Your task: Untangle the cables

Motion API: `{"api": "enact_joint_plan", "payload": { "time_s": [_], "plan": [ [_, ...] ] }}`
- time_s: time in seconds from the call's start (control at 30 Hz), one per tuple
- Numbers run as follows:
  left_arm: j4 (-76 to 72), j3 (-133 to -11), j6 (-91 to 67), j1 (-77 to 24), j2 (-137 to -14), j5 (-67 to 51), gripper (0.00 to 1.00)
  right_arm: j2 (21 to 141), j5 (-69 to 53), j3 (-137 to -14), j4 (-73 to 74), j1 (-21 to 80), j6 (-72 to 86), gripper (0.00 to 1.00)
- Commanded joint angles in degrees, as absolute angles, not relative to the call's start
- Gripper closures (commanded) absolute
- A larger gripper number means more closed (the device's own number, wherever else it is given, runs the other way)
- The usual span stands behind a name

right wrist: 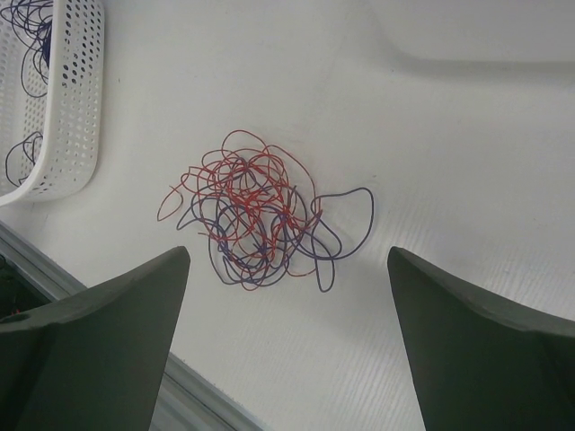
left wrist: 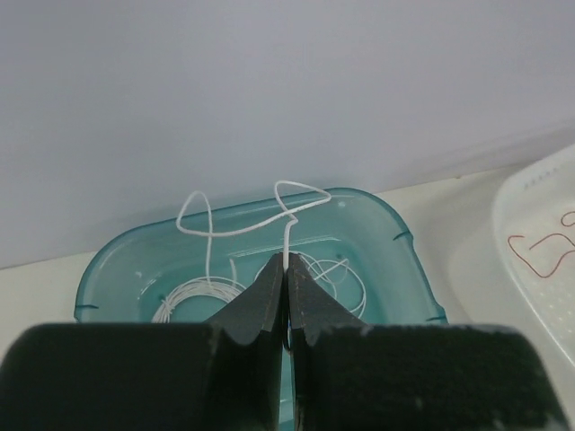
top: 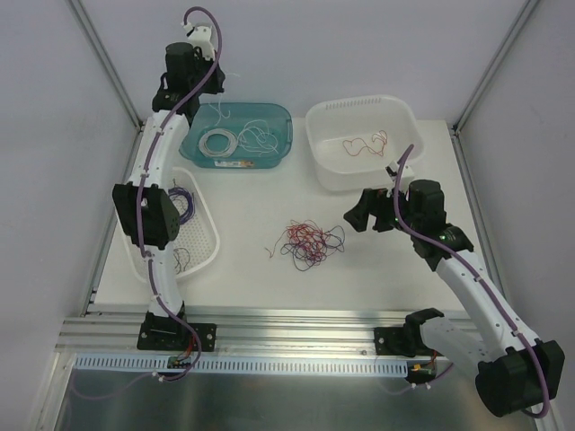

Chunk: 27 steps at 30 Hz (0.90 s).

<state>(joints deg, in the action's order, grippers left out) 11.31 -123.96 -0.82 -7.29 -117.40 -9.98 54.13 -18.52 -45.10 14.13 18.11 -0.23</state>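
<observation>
The cables [top: 310,242] lie as a tangled clump of red and dark purple wires on the white table, in the middle. In the right wrist view the clump [right wrist: 260,220] lies ahead of my right gripper [right wrist: 287,256], which is wide open and empty, above the table. That gripper [top: 364,213] hovers just right of the clump. My left gripper [left wrist: 287,267] is shut on a thin white wire [left wrist: 301,189], which loops up from its tips over the teal bin [left wrist: 395,229]. Seen from the top, the left gripper [top: 218,83] is at the bin's far left corner.
The teal bin [top: 280,115] holds a white coil [top: 218,142] and loose white wires. A white tub [top: 359,103] at the back right holds a red wire [top: 367,144]. A perforated white basket [top: 208,241] at the left holds purple wires [top: 182,202].
</observation>
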Motion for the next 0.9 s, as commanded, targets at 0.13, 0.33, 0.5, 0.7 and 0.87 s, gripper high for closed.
{"api": "enact_joint_plan", "payload": {
  "time_s": [0.13,0.33,0.5,0.7,0.87],
  "plan": [
    [6.59,-128.06,-10.00,-4.75,-127.78,-12.82,1.00,53.79,-18.20,-46.49,17.66,18.63,-1.40,0.03],
    [6.33,-121.65,-12.74,-4.66,-127.62,-16.96,0.99,54.40,-18.01,-46.41,17.84,18.54,-1.41,0.03],
    [6.07,-115.76,-11.87,-4.66,-124.73,-18.28,0.55,56.25,-18.98,-46.84,17.05,18.81,-1.14,0.03],
    [5.71,-103.20,-10.81,-5.36,-112.01,-23.11,0.12,60.19,-18.81,-48.51,18.01,20.21,-2.37,0.03],
    [5.80,-88.20,-8.18,-7.73,-99.78,-22.15,0.01,65.29,-19.77,-52.28,19.59,21.36,-4.03,0.03]
  ]
}}
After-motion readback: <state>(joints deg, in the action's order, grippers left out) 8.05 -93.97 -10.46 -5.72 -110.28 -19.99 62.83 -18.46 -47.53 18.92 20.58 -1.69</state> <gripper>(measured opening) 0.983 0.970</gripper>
